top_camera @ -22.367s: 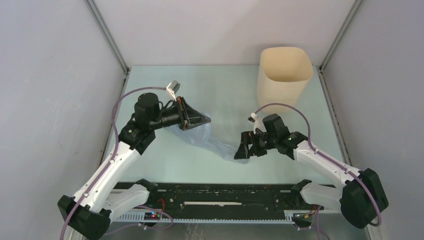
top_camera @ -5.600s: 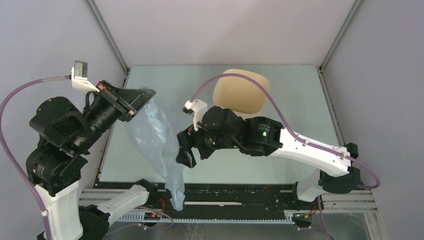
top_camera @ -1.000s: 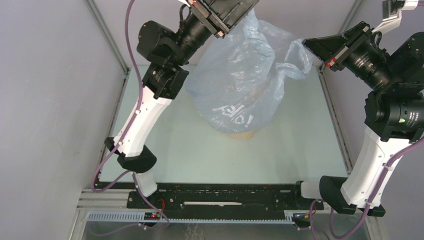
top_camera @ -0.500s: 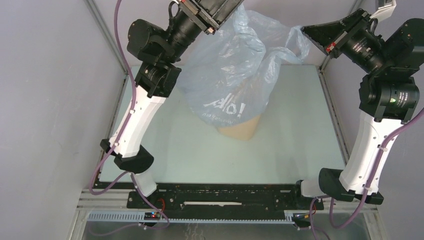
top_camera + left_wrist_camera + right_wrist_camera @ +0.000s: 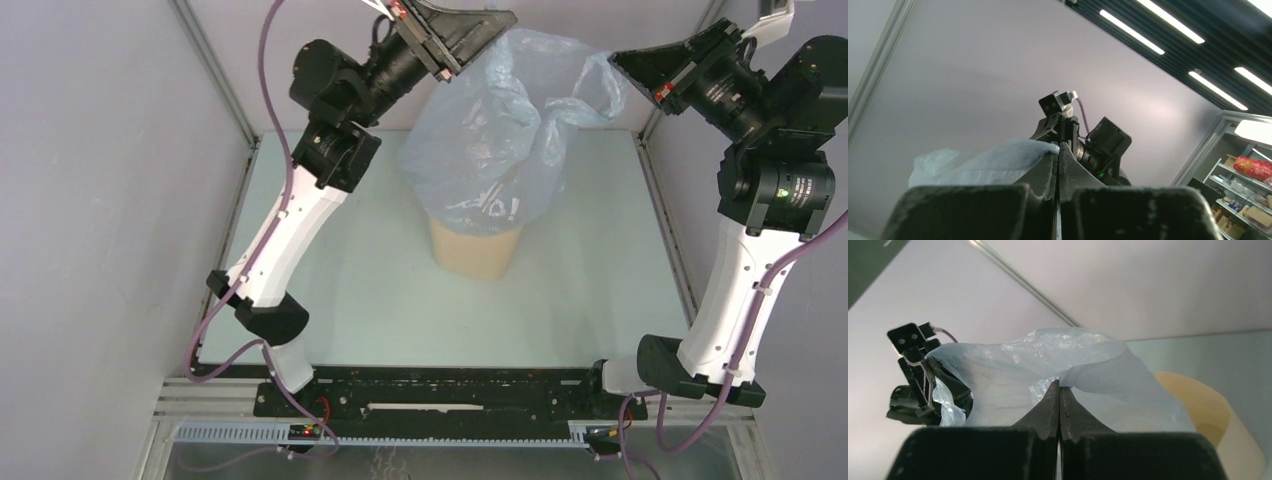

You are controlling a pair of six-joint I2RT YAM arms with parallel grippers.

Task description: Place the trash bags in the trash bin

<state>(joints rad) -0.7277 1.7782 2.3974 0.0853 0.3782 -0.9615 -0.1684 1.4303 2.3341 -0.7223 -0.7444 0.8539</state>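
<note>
The pale-blue trash bag (image 5: 497,125) with white lettering hangs stretched between both raised grippers, over the beige trash bin (image 5: 474,252). Its lower end hides the bin's mouth in the top view; I cannot tell how much of it is inside. My left gripper (image 5: 508,16) is shut on the bag's upper left edge, and in the left wrist view the gripper (image 5: 1058,146) pinches a fold of the bag (image 5: 988,161). My right gripper (image 5: 614,58) is shut on a handle loop at the upper right. The right wrist view shows this gripper (image 5: 1059,383) clamped on the bag (image 5: 1013,367), the bin (image 5: 1210,412) behind it.
The bin stands mid-table on the pale green table (image 5: 600,290). Grey enclosure walls with metal corner posts (image 5: 215,80) close in the left, right and back. Both arm bases sit on the black rail (image 5: 450,395) at the near edge.
The left gripper has swung right, toward the right gripper, and the bag has narrowed. More of the bin's wall shows below the bag. Both grips are unchanged.
</note>
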